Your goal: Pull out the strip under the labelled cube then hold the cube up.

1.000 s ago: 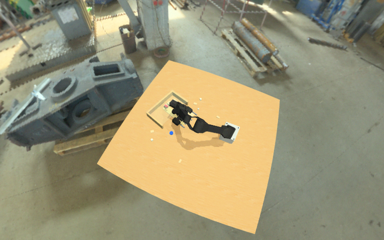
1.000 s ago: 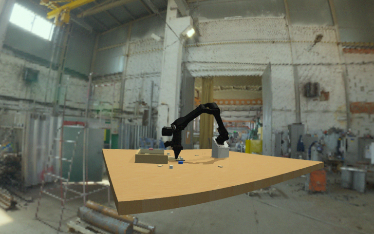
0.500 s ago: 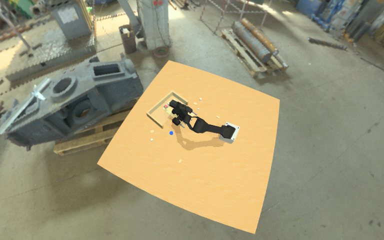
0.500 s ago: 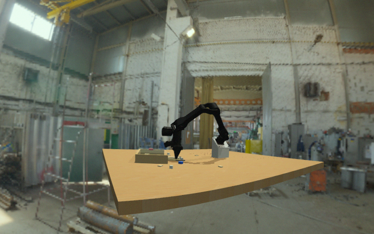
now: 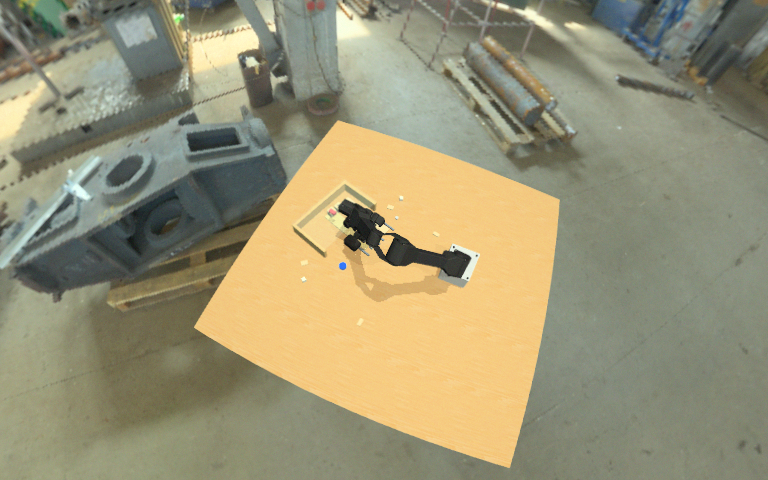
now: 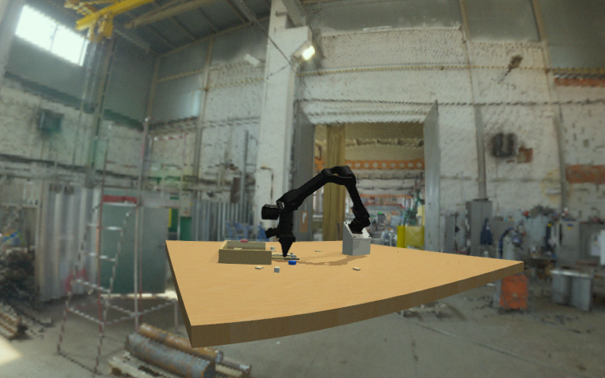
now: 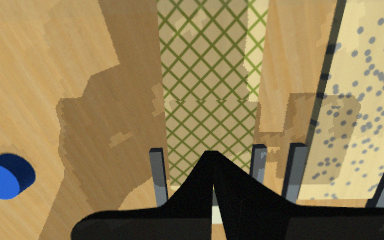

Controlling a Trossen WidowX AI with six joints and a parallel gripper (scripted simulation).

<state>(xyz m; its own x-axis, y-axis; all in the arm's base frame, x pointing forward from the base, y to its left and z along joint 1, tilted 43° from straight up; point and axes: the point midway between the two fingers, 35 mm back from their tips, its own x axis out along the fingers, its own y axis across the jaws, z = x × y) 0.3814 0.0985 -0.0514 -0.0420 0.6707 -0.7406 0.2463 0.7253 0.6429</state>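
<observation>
My gripper (image 6: pixel 285 255) (image 7: pixel 210 156) is shut, its fingertips together with nothing seen between them. It points down over the near part of a pale strip with green crosshatching (image 7: pixel 210 55). A second pale strip with blue-grey dots (image 7: pixel 367 95) lies to the right in the wrist view. A small red-topped cube (image 5: pixel 331 212) (image 6: pixel 243 241) sits inside the walled enclosure beyond the arm. Its label cannot be read, and the strip under it cannot be told. The arm hides most of the strips in the top view.
A low three-sided wall (image 5: pixel 309 241) (image 6: pixel 244 257) surrounds the far side of the strips. Short grey posts (image 7: pixel 158 175) (image 7: pixel 258 162) (image 7: pixel 295 170) flank the strip ends. A blue disc (image 5: pixel 342 266) (image 6: pixel 291 262) (image 7: pixel 9 182) and a small white cube (image 5: pixel 303 279) (image 6: pixel 276 269) lie outside.
</observation>
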